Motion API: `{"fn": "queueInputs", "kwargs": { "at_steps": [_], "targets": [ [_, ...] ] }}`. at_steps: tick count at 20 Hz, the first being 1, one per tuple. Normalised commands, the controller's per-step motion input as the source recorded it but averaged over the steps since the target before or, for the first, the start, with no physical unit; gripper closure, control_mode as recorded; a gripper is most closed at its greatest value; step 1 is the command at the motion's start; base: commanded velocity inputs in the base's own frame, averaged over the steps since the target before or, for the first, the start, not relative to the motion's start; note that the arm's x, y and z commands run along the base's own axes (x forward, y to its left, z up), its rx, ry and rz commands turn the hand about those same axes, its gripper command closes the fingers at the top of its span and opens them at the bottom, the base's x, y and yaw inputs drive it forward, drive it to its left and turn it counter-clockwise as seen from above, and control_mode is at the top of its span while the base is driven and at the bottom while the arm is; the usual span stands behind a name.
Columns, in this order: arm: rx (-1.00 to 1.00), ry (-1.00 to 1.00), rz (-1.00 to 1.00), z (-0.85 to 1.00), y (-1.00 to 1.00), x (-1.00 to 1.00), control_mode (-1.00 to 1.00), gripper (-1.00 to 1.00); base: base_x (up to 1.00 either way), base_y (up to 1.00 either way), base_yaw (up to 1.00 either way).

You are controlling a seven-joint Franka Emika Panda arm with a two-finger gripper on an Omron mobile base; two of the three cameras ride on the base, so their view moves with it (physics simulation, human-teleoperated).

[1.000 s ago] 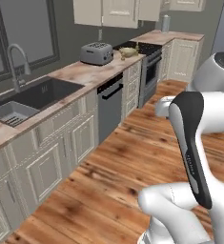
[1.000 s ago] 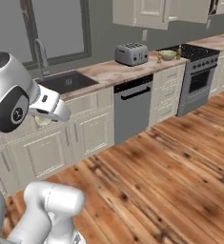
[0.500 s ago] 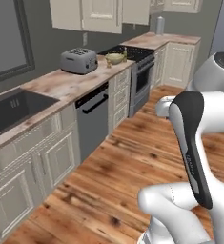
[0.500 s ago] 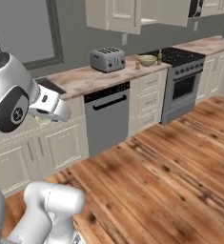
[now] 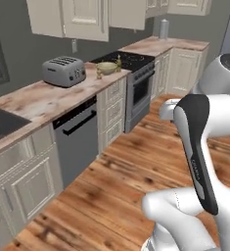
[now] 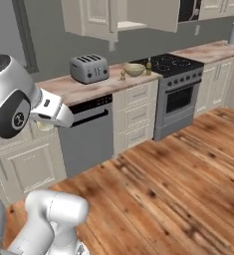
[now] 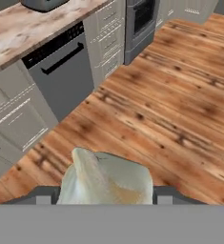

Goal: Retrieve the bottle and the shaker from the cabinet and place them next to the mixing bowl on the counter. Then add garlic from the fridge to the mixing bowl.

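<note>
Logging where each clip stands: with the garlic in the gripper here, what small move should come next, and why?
Probably keep driving toward the bowl before lowering anything. The gripper is shut on the garlic above wood floor, while the bowl sits far ahead on the counter, with the bottle and shaker already beside it.

Whitish garlic (image 7: 106, 178) (lumpy) between jaws

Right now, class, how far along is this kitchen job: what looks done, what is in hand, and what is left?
Done: the bottle and the shaker stand on the counter either side of the mixing bowl. In hand: the end effector is shut on the garlic, a whitish bulb between its tips, out over the wooden floor. Left: bring the garlic to the bowl and drop it in.
</note>
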Motion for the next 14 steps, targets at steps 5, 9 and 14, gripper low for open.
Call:
{"fn": "queueInputs", "kwargs": {
  "at_steps": [5, 9, 14],
  "targets": [
    [0.00, 0.00, 0.00, 0.00, 0.00, 0.00, 1.00, 1.00, 1.00, -1.00, 0.13],
    [0.00, 0.00, 0.00, 0.00, 0.00, 0.00, 1.00, 1.00, 1.00, -1.00, 0.21],
    [0.00, 0.00, 0.00, 0.00, 0.00, 0.00, 1.00, 1.00, 1.00, -0.93, 0.30]
  ]
}}
